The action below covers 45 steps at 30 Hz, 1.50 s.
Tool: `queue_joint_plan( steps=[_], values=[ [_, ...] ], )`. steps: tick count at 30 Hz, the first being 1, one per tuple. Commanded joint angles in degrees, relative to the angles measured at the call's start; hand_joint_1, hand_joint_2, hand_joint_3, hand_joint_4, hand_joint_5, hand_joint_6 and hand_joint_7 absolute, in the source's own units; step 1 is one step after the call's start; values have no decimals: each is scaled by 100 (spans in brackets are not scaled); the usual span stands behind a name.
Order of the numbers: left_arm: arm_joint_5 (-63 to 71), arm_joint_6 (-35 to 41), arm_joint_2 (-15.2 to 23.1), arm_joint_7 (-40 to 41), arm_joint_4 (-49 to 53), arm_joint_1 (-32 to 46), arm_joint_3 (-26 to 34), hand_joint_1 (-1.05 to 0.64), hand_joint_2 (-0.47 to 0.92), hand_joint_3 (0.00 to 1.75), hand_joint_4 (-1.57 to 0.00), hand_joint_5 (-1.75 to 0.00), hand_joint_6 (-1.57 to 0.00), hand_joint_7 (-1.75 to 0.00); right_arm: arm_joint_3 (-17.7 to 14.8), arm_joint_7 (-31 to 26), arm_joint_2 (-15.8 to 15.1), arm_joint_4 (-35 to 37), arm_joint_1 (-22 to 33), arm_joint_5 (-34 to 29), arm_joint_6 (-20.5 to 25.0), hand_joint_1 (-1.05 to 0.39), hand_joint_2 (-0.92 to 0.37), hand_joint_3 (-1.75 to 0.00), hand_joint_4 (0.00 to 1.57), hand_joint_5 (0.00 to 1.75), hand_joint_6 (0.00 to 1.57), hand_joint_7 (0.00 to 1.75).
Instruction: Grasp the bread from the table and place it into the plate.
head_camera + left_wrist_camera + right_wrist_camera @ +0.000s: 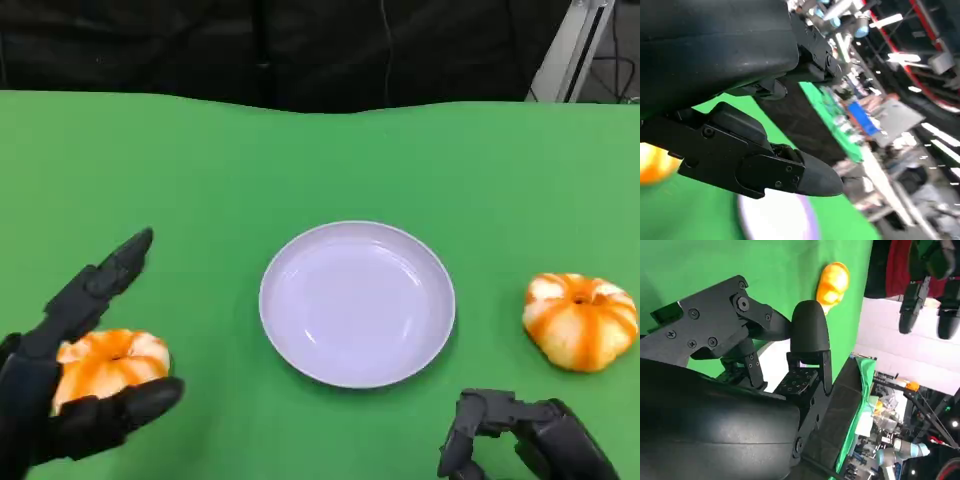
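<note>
Bread [108, 364], an orange-and-white striped roll shaped like a small pumpkin, lies on the green tabletop [300, 160] near its front-left corner, well to the left of the plate [357, 303]. The left hand [75, 375] brackets it: one long finger [110, 275] reaches out along the roll's far-left side, and the thumb [125, 410] lies along its near side. The hand does not clasp the roll, though whether it actually touches it cannot be told; the fingers look spread around it rather than pressed in. In the left wrist view the roll shows as a blurred orange patch [654, 162] beside that hand's black fingers [765, 172], with the pale rim of the plate [777, 220] beyond.

The plate, round, shallow and pale lilac, sits at the middle of the tabletop with nothing in it. The green surface between roll and plate is bare, and nothing lies across it.

A second, similar striped bread [581, 320] rests near the right edge of the tabletop, apart from the plate. The first bread appears in the right wrist view too [833, 284], lying on the green beyond the right hand's fingers [810, 335].

The right hand [515, 435] is at the front edge, right of the plate's near rim, its fingers curled inward and holding nothing.

Behind the tabletop's far edge hangs a dark backdrop [250, 50].
</note>
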Motion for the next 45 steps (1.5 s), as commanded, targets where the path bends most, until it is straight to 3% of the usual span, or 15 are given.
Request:
queue_joint_plan(
  steps=[1,15,32,45],
  values=[
    [723,210,461,435,242,-29,223,-92,92,26,-38,0,-51,-6,-16,-24,-35,-2,43,52,-15,-26,-63,-92,80,157,78,133],
    [2505,1177,961,1801,915,-171,-291,-94,92,42,-48,-1,-58,-1,-24,-29,-44,-118,96,64,39,-24,-62,-92,81,154,78,133],
    [2830,2423,1926,1041,1382,-756,-1367,-105,92,39,-51,-1,-53,0,-24,-62,-37,-200,140,21,79,-24,-63,-90,80,155,78,133],
    [2846,2688,2324,698,2322,-1630,-2031,-105,92,38,-55,-2,-56,-1,-20,-95,-51,-207,161,-3,45,-25,-64,-90,80,155,78,133]
  ],
)
